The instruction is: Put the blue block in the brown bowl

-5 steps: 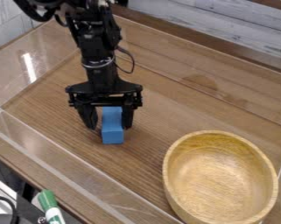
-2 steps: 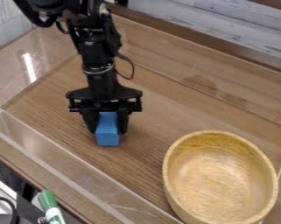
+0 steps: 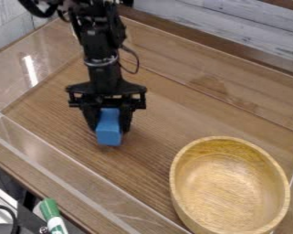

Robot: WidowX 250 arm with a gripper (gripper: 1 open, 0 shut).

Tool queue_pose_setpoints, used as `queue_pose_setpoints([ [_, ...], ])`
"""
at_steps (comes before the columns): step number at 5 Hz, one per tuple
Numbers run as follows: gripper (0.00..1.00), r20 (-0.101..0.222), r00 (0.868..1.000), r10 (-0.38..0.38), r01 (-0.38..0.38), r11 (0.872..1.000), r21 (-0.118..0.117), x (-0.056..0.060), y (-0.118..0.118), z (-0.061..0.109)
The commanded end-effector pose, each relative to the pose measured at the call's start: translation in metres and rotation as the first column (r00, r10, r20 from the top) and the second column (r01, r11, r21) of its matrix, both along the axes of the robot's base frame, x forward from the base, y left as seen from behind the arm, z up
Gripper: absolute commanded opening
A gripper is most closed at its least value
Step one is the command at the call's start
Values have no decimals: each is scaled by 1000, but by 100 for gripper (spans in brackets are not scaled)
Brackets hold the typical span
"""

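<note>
A small bright-blue block (image 3: pixel 109 128) stands between the black fingers of my gripper (image 3: pixel 107 121), which points straight down and is shut on it. Block and gripper are left of centre over the wooden table, and the block's lower end seems just off the surface. The brown bowl (image 3: pixel 229 184), a large shallow round bowl of light wood, sits empty at the lower right, well apart from the gripper.
A clear plastic wall (image 3: pixel 63 187) runs along the table's front and left edges. A marker with a green cap (image 3: pixel 47 216) lies outside it at the bottom left. A pale plank wall (image 3: pixel 234 23) lines the back.
The jaws have closed onto the blue block. The gripper dipped a little and then came back up with the block, which now sits slightly higher and further left.
</note>
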State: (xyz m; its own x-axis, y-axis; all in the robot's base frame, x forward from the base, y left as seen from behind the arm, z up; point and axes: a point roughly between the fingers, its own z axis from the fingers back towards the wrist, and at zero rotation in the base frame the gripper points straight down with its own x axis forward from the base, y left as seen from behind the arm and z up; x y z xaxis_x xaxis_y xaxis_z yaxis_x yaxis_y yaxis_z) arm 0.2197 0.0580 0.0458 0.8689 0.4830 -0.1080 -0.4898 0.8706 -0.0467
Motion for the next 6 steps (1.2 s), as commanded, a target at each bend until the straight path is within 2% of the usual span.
queue_pose_setpoints([
  [1,0,85,996,6,-7,1000,20,13,8,32],
  [2,0,97,995,-10,8,1000,19,8,7,33],
  [6,0,94,995,-27,24,999,29,8,2,20],
])
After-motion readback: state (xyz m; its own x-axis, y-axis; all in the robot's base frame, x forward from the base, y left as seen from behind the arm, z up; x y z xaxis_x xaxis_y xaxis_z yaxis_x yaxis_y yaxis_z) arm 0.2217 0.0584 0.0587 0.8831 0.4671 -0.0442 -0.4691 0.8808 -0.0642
